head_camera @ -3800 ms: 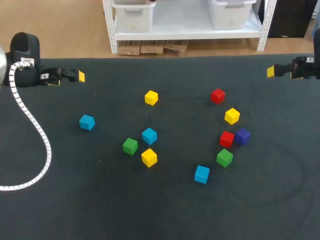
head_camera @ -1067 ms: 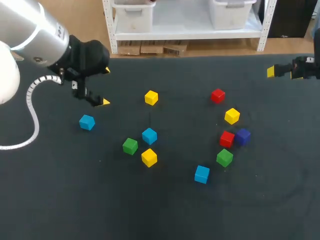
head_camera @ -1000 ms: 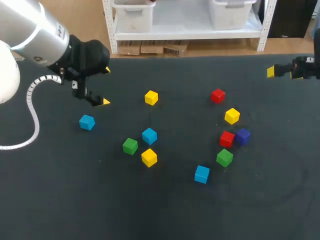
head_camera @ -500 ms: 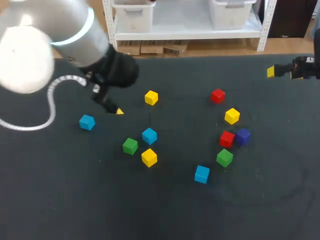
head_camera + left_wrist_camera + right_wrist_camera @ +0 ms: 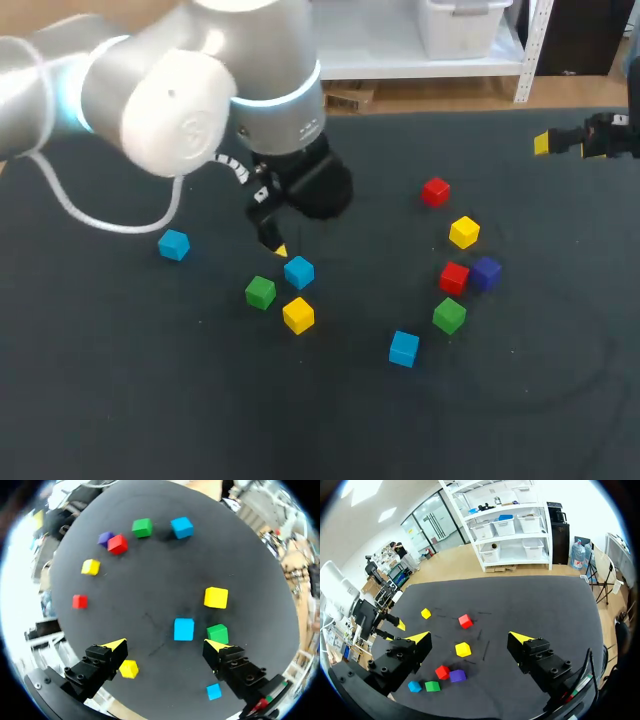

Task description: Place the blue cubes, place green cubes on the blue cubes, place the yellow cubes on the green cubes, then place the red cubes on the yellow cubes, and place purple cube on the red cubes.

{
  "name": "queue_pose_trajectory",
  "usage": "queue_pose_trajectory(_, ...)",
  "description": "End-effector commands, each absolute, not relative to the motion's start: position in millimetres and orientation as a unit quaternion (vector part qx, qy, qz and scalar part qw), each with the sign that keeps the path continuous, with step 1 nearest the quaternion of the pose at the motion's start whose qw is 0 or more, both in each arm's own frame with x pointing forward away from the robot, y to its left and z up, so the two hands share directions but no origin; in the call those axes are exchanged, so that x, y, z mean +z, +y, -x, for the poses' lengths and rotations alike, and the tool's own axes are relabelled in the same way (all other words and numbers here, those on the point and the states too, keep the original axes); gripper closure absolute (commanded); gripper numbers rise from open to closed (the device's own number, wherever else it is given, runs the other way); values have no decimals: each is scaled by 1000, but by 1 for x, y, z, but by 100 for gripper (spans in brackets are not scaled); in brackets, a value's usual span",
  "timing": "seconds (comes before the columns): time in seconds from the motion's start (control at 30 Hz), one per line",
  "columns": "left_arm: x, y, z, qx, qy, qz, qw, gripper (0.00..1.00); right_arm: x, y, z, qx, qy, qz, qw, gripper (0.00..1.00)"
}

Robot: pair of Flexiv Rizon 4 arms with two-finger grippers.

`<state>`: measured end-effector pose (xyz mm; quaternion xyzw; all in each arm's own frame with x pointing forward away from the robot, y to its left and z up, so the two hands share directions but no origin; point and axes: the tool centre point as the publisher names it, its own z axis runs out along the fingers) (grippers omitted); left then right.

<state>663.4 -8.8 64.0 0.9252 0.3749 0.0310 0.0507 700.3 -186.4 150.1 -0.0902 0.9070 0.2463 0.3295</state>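
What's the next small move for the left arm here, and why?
Probably nudge the left gripper slightly forward, then lower it straight down over the blue cube. Its fingers are open, and that cube sits just ahead of the gap between them, untouched. The green cube lies close to one fingertip, so it should descend carefully.

The tabletop [image 5: 150, 400] is dark charcoal with a matte, felt-like covering, and spans the head view from side to side. Faint curved scuff marks [image 5: 600, 345] show toward its right.
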Motion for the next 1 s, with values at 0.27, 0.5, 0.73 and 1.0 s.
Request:
queue_pose_trajectory(0.27,49,-10,-657,-2,394,-919,-8,0,150,-186,-700,244,907,89,330,0)
queue_pose_trajectory(0.5,37,-9,-652,-7,411,-912,0,0,150,-186,-700,244,907,89,330,0)
queue_pose_trajectory(0.73,24,-2,-647,-10,425,-905,7,0,150,-186,-700,244,907,89,330,0)
queue_pose_trajectory(1.0,12,7,-650,-11,441,-897,7,0,150,-186,-700,244,907,89,330,0)
